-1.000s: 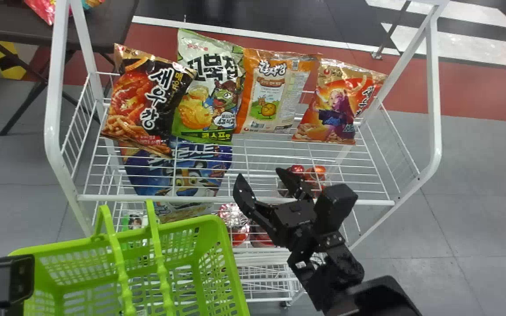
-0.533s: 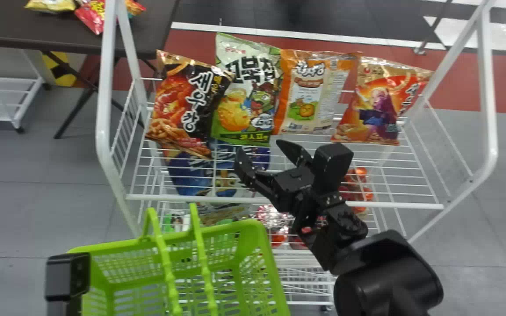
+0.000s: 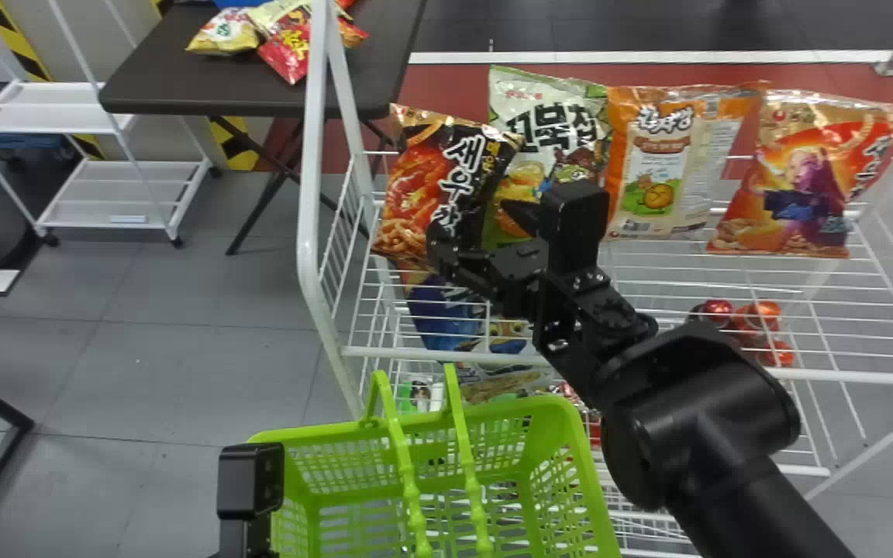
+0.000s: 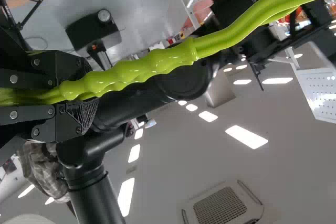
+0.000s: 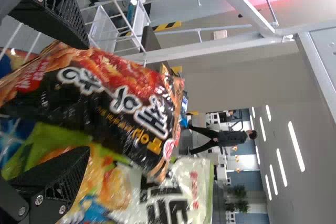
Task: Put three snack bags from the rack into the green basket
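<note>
From the robot's head, 1 camera is looking forward and down, taking in the white wire rack (image 3: 311,194) and green plastic basket (image 3: 508,411) from farther back. The left wrist camera is facing up past a knobbed green plastic handle (image 4: 157,64), very near, towards the flat grey ceiling (image 4: 173,161). The right wrist camera is looking closely across a black-and-red foil snack bag (image 5: 121,87) and a green-and-white foil snack bag (image 5: 194,182) into the room. The head view is sharing these 2 bags with it.

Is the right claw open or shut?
Open: the right claw has its fingers wide apart, the black snack bag showing between them.
</note>
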